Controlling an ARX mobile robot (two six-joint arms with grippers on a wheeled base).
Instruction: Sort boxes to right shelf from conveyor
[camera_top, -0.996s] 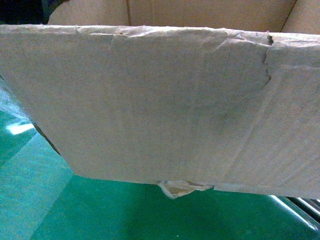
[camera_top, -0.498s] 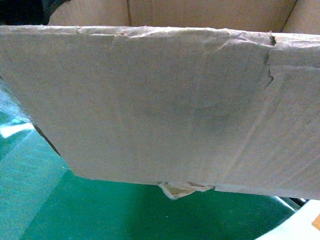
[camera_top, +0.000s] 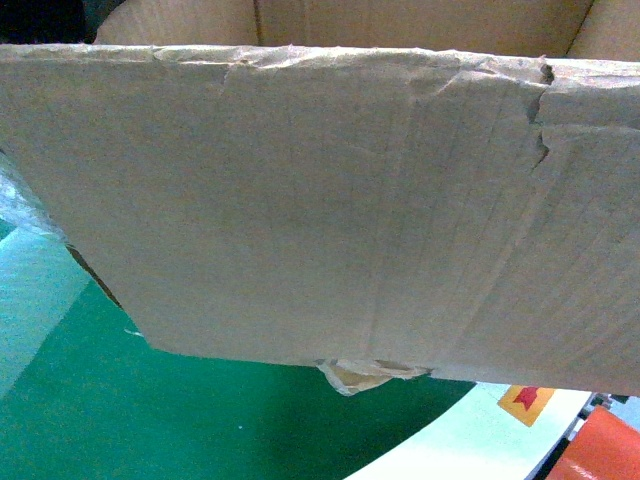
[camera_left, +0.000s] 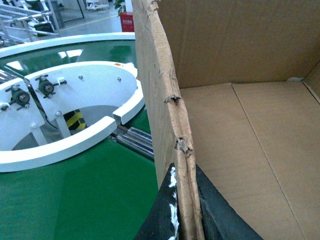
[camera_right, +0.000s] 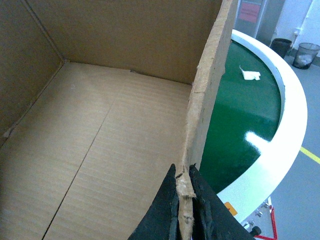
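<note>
The box (camera_top: 330, 200) fills my head view and hides both arms. It hangs over the belt (camera_top: 200, 420), whose white rim (camera_top: 450, 445) curves off at five o'clock. My left gripper (camera_left: 186, 220) pinches one torn wall; my right gripper (camera_right: 184, 212) pinches the opposite wall. No writing is readable.
</note>
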